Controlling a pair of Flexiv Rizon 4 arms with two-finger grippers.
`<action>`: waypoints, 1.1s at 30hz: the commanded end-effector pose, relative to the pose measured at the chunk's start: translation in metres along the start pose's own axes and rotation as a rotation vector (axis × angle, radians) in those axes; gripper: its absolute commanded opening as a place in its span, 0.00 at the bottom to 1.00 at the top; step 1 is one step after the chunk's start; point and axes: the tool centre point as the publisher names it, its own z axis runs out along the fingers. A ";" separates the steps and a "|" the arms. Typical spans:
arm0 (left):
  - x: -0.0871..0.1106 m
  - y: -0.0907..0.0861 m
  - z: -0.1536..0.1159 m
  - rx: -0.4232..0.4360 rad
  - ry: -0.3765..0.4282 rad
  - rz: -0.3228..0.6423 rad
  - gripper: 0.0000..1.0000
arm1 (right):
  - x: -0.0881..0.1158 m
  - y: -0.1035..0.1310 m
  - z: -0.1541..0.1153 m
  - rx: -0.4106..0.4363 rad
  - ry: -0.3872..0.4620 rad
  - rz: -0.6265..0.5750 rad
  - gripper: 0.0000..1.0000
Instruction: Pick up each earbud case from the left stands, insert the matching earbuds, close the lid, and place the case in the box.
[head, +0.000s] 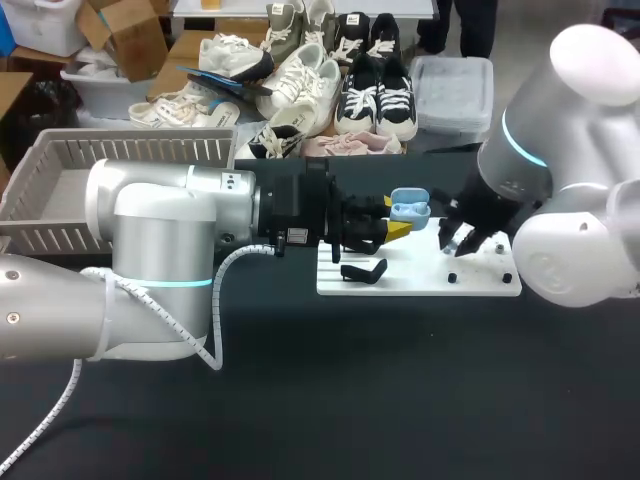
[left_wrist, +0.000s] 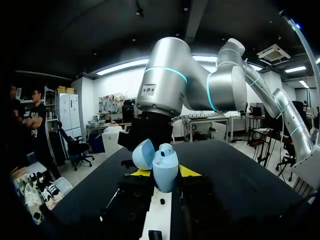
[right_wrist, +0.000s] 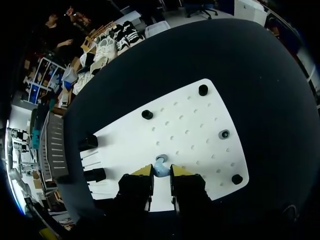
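Head view shows the dark table (head: 300, 400), with the slatted box (head: 60, 190) well to the left of the white board (head: 420, 280). The left gripper (head: 392, 229) hangs over the board's left end, above a black stand (head: 362, 270). It is clamped on the open blue earbud case (head: 408, 208), whose lid is swung back. The right gripper (head: 462, 240) sits low over the board's right half. In the right wrist view its fingers stand narrow and appear to pinch a small blue earbud (right_wrist: 161, 168) resting on the board.

The pinch looks shallow, so the earbud could likely twist or slip out on lifting and roll across the board. A turned earbud probably would not seat in its well. Pressing it in could also tilt the case in the left fingers.
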 end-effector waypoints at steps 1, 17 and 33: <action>0.001 -0.002 0.001 -0.007 -0.002 0.001 0.00 | 0.000 0.001 0.001 0.007 0.000 0.005 0.15; 0.001 -0.002 0.001 -0.007 -0.002 0.001 0.00 | -0.002 0.000 -0.005 0.006 -0.010 0.010 0.00; 0.001 -0.002 0.001 -0.007 -0.002 0.001 0.00 | 0.004 -0.017 -0.034 0.010 -0.036 0.000 0.00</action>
